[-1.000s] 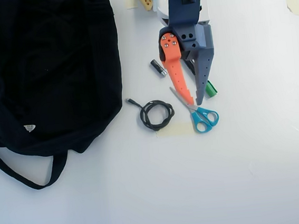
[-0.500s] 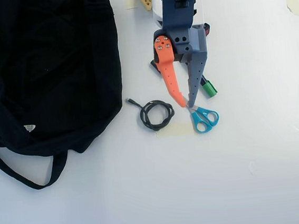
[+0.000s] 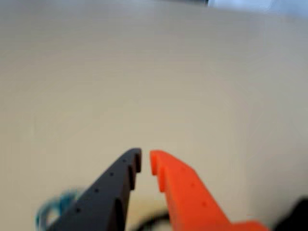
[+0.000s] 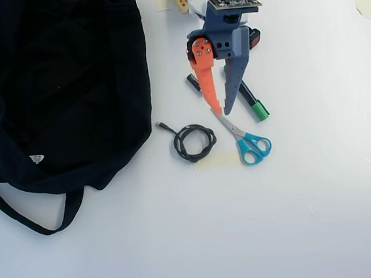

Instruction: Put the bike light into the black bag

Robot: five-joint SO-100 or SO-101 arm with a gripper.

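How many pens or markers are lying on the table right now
1. A green-capped marker lies just right of the pincer in the overhead view; a black battery pokes out from under the pincer's left side. The arm may hide more.

The overhead view is brightly and evenly lit, the white bench (image 4: 323, 204) being washed almost to overexposure, with only faint, soft shadows cast beside the black bag (image 4: 55, 86) and the claw (image 4: 223, 108). The bag's fabric is rendered so dark that little fold detail is kept. The wrist view is dimmer, warmer and soft throughout, the claw (image 3: 145, 161) being blurred at its edges.
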